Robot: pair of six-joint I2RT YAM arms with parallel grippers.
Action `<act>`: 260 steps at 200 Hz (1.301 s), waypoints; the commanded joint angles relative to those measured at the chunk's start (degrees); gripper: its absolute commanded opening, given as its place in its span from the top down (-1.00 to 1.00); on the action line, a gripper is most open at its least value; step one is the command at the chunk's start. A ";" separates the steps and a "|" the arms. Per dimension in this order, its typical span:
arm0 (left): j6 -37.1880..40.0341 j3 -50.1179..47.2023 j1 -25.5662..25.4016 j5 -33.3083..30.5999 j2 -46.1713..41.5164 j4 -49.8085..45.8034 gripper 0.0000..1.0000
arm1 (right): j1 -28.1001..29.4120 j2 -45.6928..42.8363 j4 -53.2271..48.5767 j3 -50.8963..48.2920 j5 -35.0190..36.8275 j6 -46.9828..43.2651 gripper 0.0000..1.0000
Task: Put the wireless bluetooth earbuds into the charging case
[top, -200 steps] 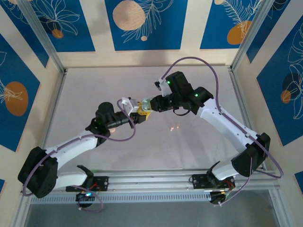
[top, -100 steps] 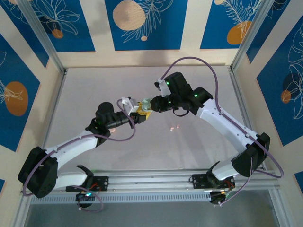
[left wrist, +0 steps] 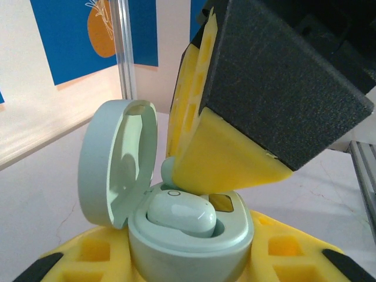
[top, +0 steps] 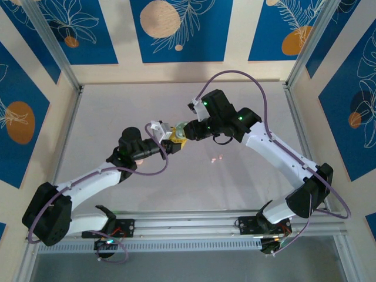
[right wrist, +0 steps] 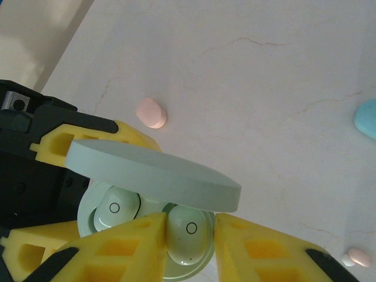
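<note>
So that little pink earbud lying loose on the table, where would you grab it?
Across its narrow middle, coming straight down from above. The pink earbud lies flat on the table as a small rounded oval with bare surface all round it, so two fingers could likely drop beside its long flanks. Pinched at the rounded ends, it would probably slip out.

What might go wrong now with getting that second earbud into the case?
The earbud between the right fingers may not be fully seated; it might lift out as they withdraw. The open lid hangs just over those fingers, so backing out might knock it or twist the case in the left fingers.
</note>
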 commanded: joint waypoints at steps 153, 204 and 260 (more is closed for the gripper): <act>-0.01 0.77 -0.83 -0.21 -1.23 6.77 0.40 | -3.50 -8.82 6.09 -4.81 -10.45 2.53 0.02; 2.58 0.75 -0.88 2.13 -1.11 6.49 0.40 | -8.74 -15.59 17.34 -12.19 -13.94 9.58 -0.09; 3.61 0.97 -1.42 5.62 -1.20 7.21 0.40 | -14.04 -9.51 15.11 -8.34 -17.57 21.60 -0.14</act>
